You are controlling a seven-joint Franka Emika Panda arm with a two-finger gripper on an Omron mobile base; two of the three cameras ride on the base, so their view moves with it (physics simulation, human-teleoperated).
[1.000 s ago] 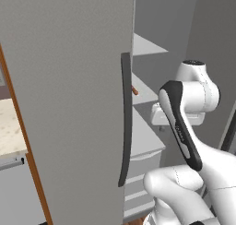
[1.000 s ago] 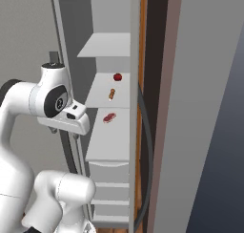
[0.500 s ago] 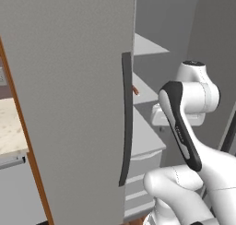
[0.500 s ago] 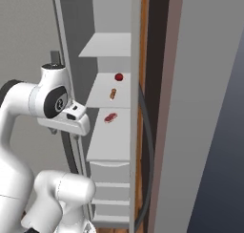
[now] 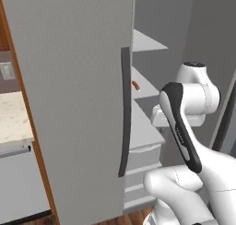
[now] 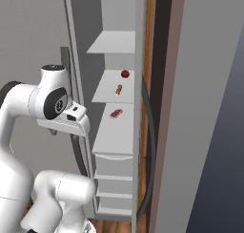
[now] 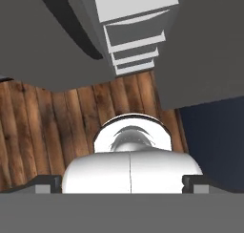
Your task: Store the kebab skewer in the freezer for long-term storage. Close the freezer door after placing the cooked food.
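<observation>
The door (image 5: 78, 99) to the left of the arm stands shut, its long dark handle (image 5: 124, 111) facing us, and its broad grey face hides most of what lies behind it; nearly the whole kebab skewer (image 5: 136, 85) shows past its edge in the left base view. From the right side the freezer (image 6: 114, 132) shows its white shelves, with the skewer (image 6: 117, 89) lying on the middle shelf above and beyond the hand, a small red round item (image 6: 125, 74) further back on that shelf and a reddish piece (image 6: 116, 113) on the shelf below. The gripper (image 7: 122, 182) points down at the wooden floor (image 7: 57, 122) and the white drawers (image 7: 136, 48), its fingertips (image 7: 46, 181) set wide apart at the frame's edges, holding and touching nothing; they are partly cut off.
</observation>
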